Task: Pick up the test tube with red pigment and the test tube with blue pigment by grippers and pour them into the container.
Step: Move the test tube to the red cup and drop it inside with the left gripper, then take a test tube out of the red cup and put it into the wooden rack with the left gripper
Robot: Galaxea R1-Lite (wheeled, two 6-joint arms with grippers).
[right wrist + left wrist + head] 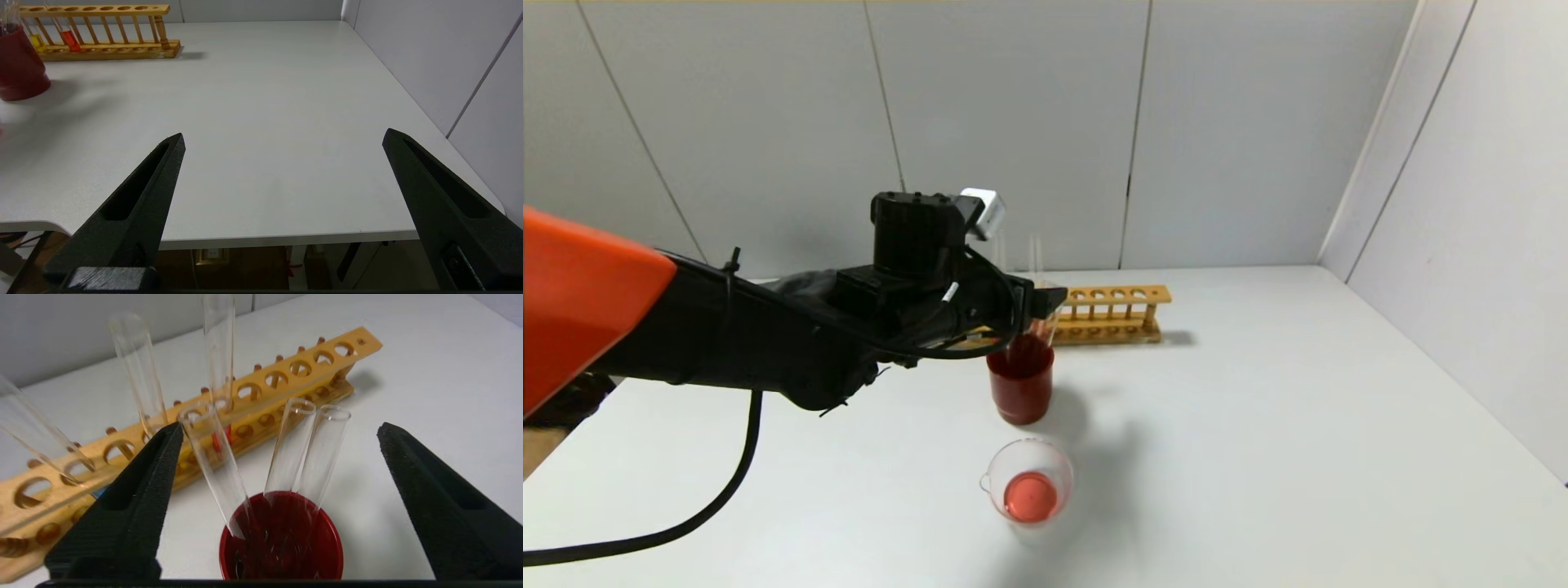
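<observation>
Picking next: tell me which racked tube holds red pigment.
The test tube with red pigment: orange-red liquid, beside the yellow-liquid tube, nearer to the dark-red cup.

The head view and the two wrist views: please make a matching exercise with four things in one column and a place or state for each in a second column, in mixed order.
Things:
1. left gripper
2. right gripper
3. container
4. dark-red cup

Places or states:
A. holds three empty tubes
B. open, near the table's front edge, away from the glassware
C. open, above the cup
D. has orange-red liquid at its bottom

Pairs: 1-C, 2-B, 3-D, 4-A
</observation>
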